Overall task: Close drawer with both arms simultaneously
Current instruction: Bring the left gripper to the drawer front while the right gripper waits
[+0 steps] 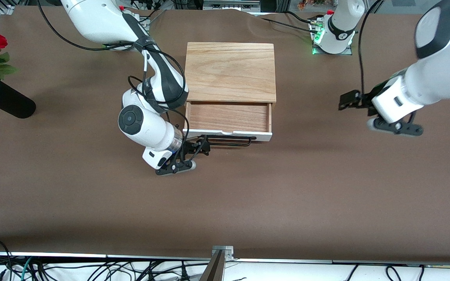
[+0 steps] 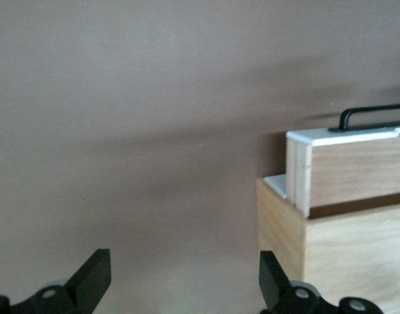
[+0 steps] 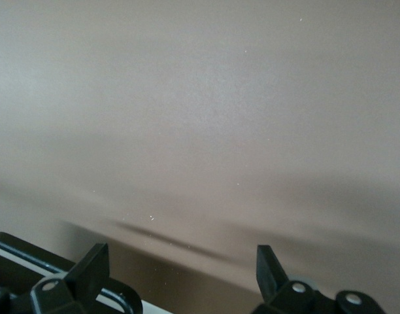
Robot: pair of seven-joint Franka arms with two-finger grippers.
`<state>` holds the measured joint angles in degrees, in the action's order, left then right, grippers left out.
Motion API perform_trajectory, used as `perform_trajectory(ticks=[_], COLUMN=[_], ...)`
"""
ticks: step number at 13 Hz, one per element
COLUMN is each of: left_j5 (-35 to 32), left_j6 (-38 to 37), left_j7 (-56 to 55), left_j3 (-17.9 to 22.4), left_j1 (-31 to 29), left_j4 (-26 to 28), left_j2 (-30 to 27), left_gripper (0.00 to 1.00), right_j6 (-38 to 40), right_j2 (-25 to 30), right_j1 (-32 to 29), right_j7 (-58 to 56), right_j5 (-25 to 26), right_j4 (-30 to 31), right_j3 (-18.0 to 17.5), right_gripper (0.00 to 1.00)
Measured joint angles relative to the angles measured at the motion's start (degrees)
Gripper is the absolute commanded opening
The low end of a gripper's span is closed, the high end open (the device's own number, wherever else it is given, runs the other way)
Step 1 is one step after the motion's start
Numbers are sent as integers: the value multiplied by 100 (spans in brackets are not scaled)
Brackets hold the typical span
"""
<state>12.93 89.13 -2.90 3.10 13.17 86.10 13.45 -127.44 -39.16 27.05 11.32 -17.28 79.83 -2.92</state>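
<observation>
The drawer [image 1: 229,117] is seen pulled out of its oak box [image 1: 231,70] at mid-tabletop [image 1: 225,203], its black handle [image 1: 229,141] facing the front camera. The right gripper [image 1: 203,150] is placed at the handle's end, fingers [image 3: 89,268] spread and released. The left gripper [image 1: 346,100] is held above bare tabletop toward the left arm's end, fingers [image 2: 92,275] likewise spread apart.

— Right arm?
— Bent low from its base, wrist well above the table, right gripper [image 1: 203,148] fingers [image 3: 89,268] spread apart.
— Left arm?
— Raised high at its own end, left gripper [image 1: 346,100] aloft, fingers [image 2: 95,271] spread wide, grasping nothing.
</observation>
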Motion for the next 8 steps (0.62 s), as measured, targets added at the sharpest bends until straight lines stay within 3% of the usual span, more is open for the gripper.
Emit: perform_trajectory(ticks=[4,8], left_j5=[1023,1787], left_j6=[1205,2526], left_j7=[-21,-25], left_j3=[-100,-101], left_j1=[737,1086], left_j4=[1,-105], left_j2=[1147,1847], left_gripper=[100,100], right_j6=[4,40], right_j2=[-32,-54], right_j1=[7,147], right_j7=[0,3], right_j5=[-3,-4], right_j4=[-21,-22], right_j3=[-1,-7], right_gripper=[100,100])
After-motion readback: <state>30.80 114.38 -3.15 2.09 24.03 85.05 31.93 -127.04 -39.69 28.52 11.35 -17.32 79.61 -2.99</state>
